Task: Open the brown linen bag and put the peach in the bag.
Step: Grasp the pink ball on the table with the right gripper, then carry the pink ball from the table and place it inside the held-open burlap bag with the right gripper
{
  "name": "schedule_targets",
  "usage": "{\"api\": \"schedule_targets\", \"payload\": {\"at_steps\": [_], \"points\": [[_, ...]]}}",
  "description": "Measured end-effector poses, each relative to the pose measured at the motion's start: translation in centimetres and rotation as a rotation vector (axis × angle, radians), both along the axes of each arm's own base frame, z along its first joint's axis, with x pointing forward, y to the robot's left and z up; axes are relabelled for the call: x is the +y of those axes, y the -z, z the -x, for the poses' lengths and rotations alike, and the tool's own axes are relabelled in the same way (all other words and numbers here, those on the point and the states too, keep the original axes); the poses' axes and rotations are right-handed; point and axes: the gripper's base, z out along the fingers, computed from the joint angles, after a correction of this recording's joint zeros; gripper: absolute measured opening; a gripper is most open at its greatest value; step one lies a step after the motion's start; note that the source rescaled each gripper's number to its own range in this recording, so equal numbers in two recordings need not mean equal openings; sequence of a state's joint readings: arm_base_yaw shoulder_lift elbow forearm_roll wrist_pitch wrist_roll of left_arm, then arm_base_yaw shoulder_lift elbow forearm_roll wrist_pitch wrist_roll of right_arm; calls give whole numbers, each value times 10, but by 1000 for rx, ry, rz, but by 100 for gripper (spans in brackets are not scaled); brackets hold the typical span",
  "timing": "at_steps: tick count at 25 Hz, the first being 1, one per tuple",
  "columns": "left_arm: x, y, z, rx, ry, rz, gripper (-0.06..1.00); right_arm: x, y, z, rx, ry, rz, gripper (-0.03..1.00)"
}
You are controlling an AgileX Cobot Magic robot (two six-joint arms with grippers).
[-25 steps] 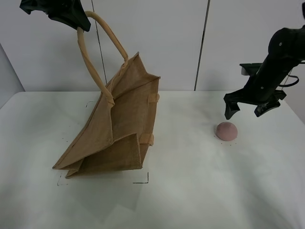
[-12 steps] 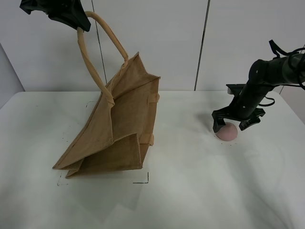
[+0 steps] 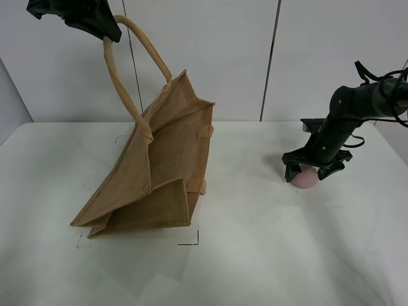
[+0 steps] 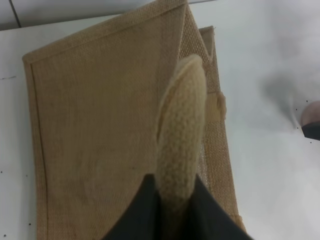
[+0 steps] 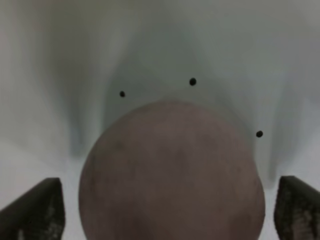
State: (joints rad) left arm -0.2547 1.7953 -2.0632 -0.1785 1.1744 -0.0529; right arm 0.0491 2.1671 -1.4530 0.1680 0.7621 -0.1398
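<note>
The brown linen bag (image 3: 156, 172) leans on the white table, hoisted by one rolled handle (image 3: 137, 38). My left gripper (image 3: 109, 33) is shut on that handle high at the upper left; the left wrist view shows the handle (image 4: 180, 135) pinched between my dark fingers, with the bag (image 4: 100, 140) below. The dusty-pink peach (image 3: 305, 178) sits on the table at the right. My right gripper (image 3: 311, 173) is open and down around it, one finger on each side. In the right wrist view the peach (image 5: 172, 175) fills the gap between the fingertips (image 5: 35, 210).
The white table (image 3: 255, 255) extends around the bag and peach. Small black marks on the table (image 3: 189, 243) outline the bag's place. A grey panelled wall (image 3: 242, 57) stands behind.
My right gripper has come down from above the peach to straddle it, fingers still apart. The left gripper and the bag have not moved.
</note>
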Motion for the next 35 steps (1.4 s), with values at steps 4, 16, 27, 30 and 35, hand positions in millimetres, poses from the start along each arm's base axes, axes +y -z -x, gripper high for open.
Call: {"api": "schedule_targets", "payload": {"at_steps": [4,16,27,30,35], "points": [[0,0,0,0,0,0,0,0,0,0,0,0,0,46],[0,0,0,0,0,1,0,8,-72,8,-145,-59,-92,0],[-4,-1,1,11,18,45,0,78,-172,48,-383,-328,-323,0],[-5,-1,2,11,31,53,0,115,-174,57,-407,-418,-366,0],[-5,-1,2,10,34,51,0,171,-168,71,-475,-565,-375,0]]}}
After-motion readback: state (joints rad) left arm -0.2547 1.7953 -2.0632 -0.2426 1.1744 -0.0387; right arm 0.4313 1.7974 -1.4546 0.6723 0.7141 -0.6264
